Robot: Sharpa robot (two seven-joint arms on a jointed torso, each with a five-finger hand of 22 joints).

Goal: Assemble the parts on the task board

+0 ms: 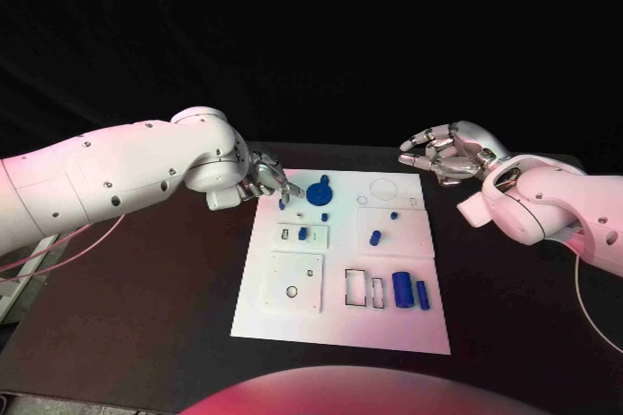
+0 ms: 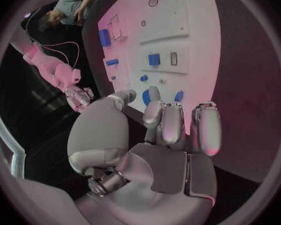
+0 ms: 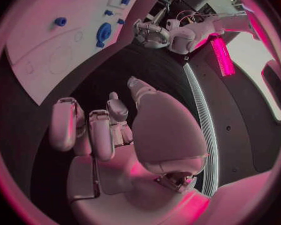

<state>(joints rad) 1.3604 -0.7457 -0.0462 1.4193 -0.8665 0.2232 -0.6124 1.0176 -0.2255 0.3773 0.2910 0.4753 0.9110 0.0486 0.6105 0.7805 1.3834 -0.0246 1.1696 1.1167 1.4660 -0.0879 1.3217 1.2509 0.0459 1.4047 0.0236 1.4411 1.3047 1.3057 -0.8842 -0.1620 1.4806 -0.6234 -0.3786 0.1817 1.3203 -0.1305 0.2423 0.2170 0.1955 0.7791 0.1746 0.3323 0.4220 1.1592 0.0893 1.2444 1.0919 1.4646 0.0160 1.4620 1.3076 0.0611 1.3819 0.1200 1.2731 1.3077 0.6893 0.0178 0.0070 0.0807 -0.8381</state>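
The white task board [image 1: 340, 318] lies in the middle of the black table. Over its far left corner hovers my left hand [image 1: 266, 185], fingers nearly closed and holding nothing, fingertips beside a blue round part [image 1: 320, 195]. The left wrist view shows that hand [image 2: 168, 135] reaching toward the round part [image 2: 145, 97] and a small blue piece [image 2: 178, 96]. Further small blue parts [image 1: 375, 238] stand mid-board, and a blue cylinder [image 1: 402, 290] lies nearer me. My right hand [image 1: 448, 154] hangs off the board's far right corner, fingers loosely bent and holding nothing [image 3: 115, 135].
A white raised plate [image 1: 297, 282] with holes sits on the board's near left. Two empty rectangular slots [image 1: 364, 288] lie beside the cylinder, and a thin blue bar [image 1: 423, 293] lies to its right. A pink cable [image 1: 52, 253] trails off the table's left side.
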